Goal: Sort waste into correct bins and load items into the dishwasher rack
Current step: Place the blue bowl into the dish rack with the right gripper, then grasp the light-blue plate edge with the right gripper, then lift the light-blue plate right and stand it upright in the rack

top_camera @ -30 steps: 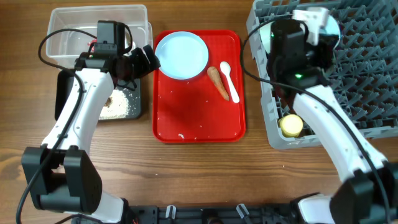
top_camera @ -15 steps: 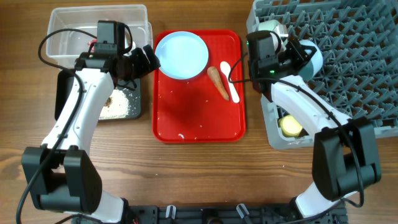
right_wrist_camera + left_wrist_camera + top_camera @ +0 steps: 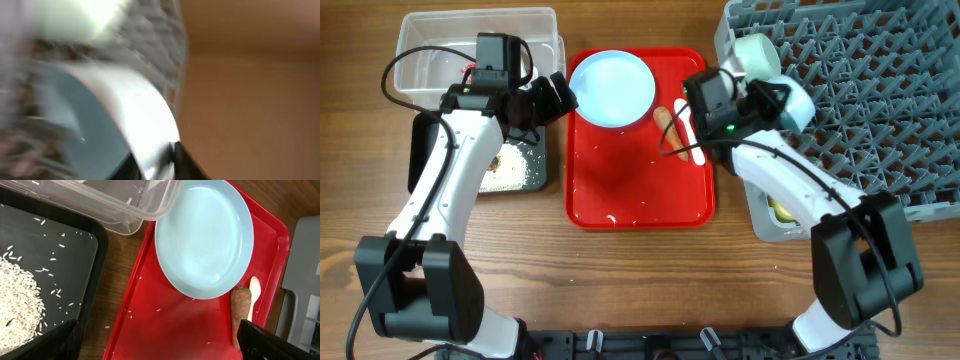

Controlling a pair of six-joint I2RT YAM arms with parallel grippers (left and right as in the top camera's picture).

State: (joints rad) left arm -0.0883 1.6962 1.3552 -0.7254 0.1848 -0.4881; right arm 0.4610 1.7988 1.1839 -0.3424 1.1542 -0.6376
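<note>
- Right wrist view, badly blurred: the right gripper [image 3: 155, 162] has its two fingers close together, and the rim of the pale blue bowl [image 3: 135, 115] runs down between them. We read this as a near-closed pinch on the rim.
- Overhead: the bowl hangs just beyond the fingertips at the edge of the dishwasher rack [image 3: 880, 100]. The pale green bowl [image 3: 755, 52] sits just beside the fingers, on the side away from the arm's base.
- Step in hand (our judgement): seating the bowl among the pegs.
- We would lower it on edge so the rim slips between two peg rows.
- We would open the fingers only once the pegs carry the bowl, then draw straight back along the finger line.
- The green bowl is close, so we would allow no sideways sweep of the hand.
- The carrot [image 3: 668, 122] and white spoon [image 3: 694, 148] lie on the red tray [image 3: 640, 190] directly under the wrist, so we would keep the wrist high.
- The yellow cup [image 3: 780, 210] shows partly under the forearm, well behind the hand.
- The left gripper [image 3: 160, 347] is spread wide and empty, with the plate [image 3: 205, 235] just ahead of its fingers. We see no conflict with the right arm.
</note>
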